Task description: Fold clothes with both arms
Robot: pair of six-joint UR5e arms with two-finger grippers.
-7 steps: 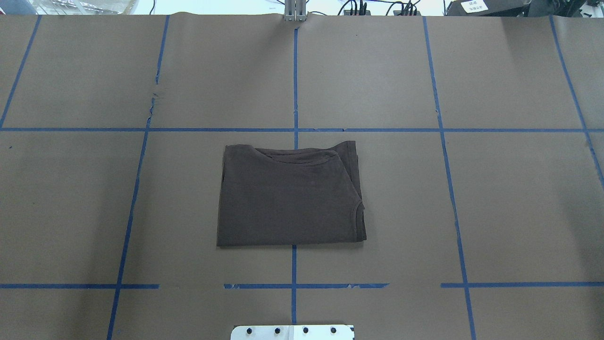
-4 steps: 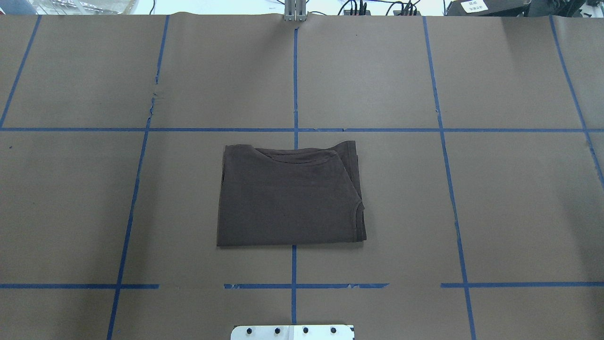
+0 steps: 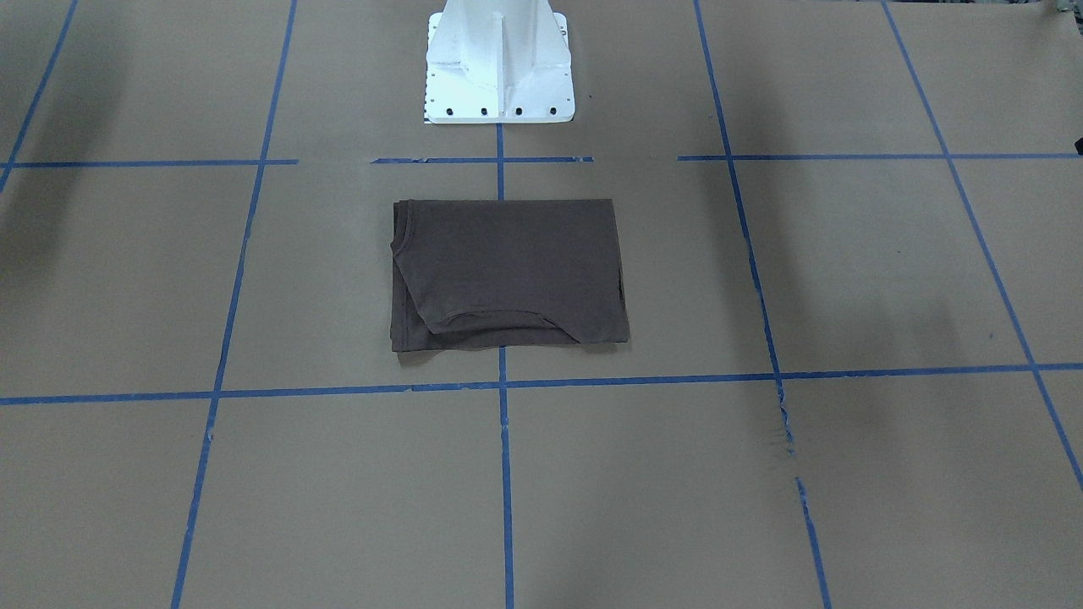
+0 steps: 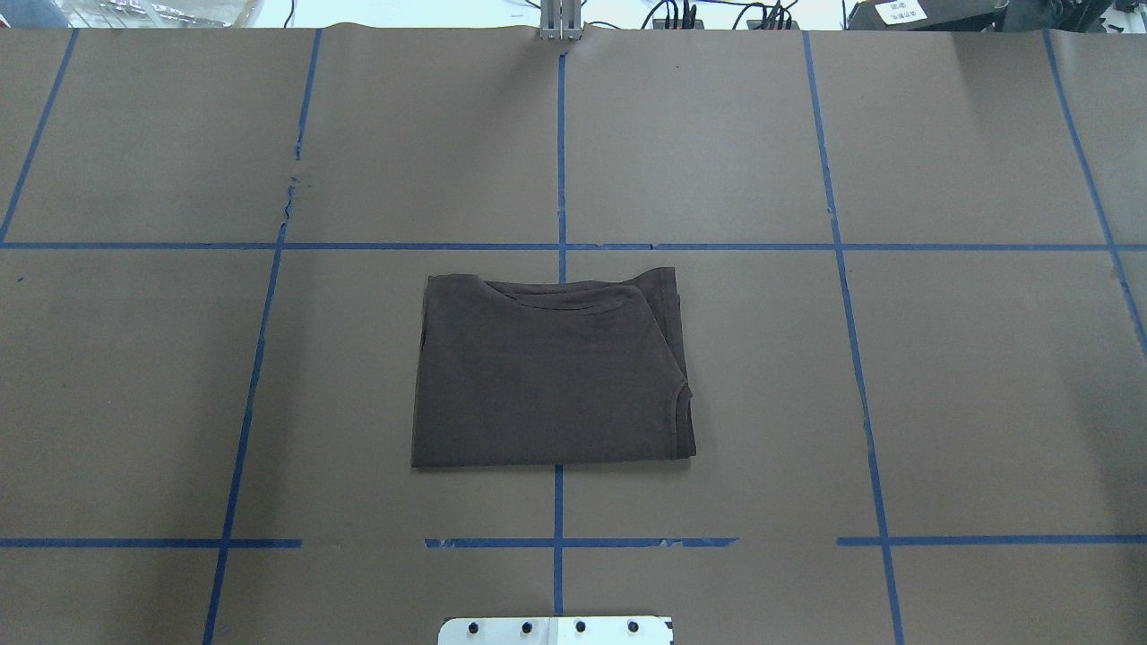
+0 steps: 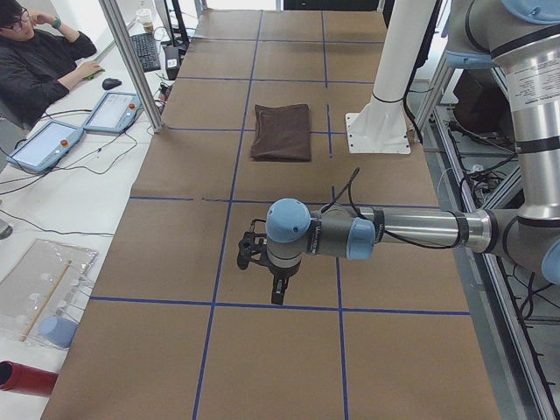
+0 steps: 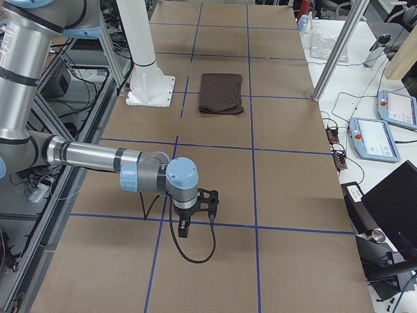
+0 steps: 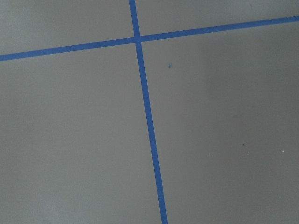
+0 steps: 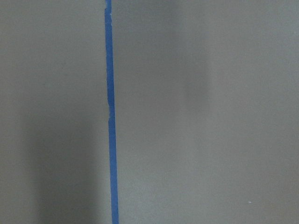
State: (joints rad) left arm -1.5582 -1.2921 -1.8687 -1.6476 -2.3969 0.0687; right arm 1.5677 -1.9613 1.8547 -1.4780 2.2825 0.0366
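Thin, soft T-shirt (image 4: 551, 372), folded into a flat rectangle, lies well apart from L gripper (image 5: 277, 292) & R gripper (image 6: 184, 228). Both show only in side views; whether jaws are apart or together, can't tell. Wrist cams: just brown paper (image 7: 224, 121) w/ blue tape (image 7: 148, 126).

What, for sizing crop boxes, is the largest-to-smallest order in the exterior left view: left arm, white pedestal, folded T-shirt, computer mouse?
1. left arm, enlarged by nearness to the camera
2. white pedestal
3. folded T-shirt
4. computer mouse
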